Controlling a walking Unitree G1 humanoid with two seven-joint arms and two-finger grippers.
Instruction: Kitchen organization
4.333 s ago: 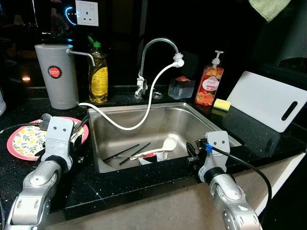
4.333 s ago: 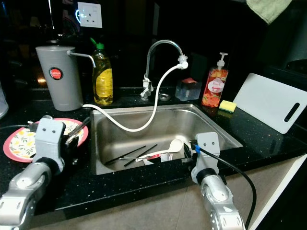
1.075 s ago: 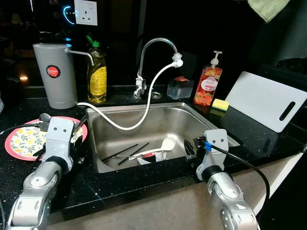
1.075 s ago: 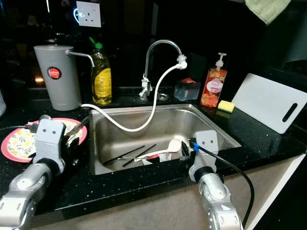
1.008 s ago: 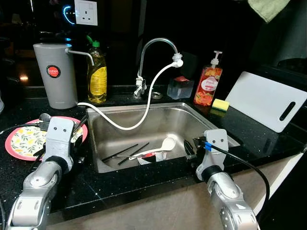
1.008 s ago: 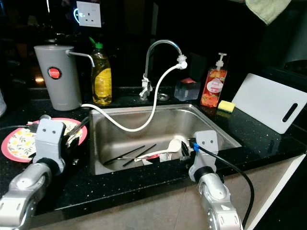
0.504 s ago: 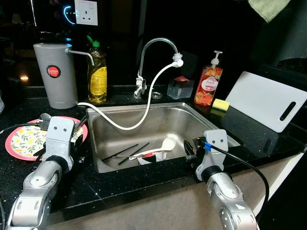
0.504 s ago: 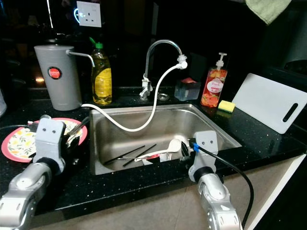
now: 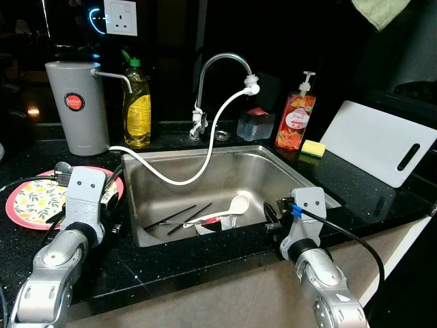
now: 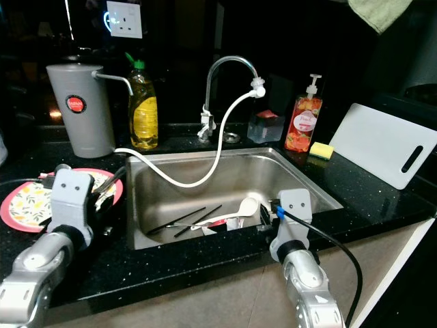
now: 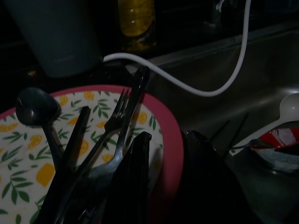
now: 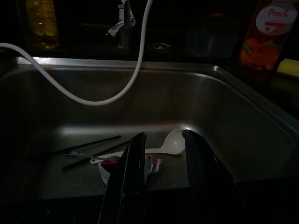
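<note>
Take the sink [image 9: 300,179] as your landmark: a stainless steel basin set into a black speckled countertop [image 9: 369,195], lit brightly against a very dark room. On its floor you have a white ladle-shaped spoon [image 9: 235,204] with its bowl toward the right wall, black chopsticks [image 9: 179,215] lying at a slant to the spoon's left, and a crumpled red and white wrapper [image 12: 122,167] at the near edge. A white hose [image 9: 205,152] runs from the chrome tap [image 9: 220,68] behind the sink, sags across the basin and leaves over its left rim. Left of the sink sits a pink-rimmed plate [image 9: 27,203] printed with lemons and leaves, carrying a dark fork [image 11: 112,125], a dark spoon [image 11: 35,108] and other dark utensils. Your left gripper [image 11: 161,186] hovers at the plate's sink-side edge with its jaws apart and empty; your right gripper [image 12: 161,175] sits at the sink's near right rim, jaws apart, nothing between them, pointing in at the spoon. Behind the sink's left corner stand a grey canister [image 9: 76,106] with a red round badge reading "JAPAN" and a yellow dish soap bottle [image 9: 137,109]; behind the right corner is a red pump bottle [image 9: 296,121] labelled "Peach", a yellow sponge [image 9: 314,147] and a white cutting board [image 9: 379,140].
</note>
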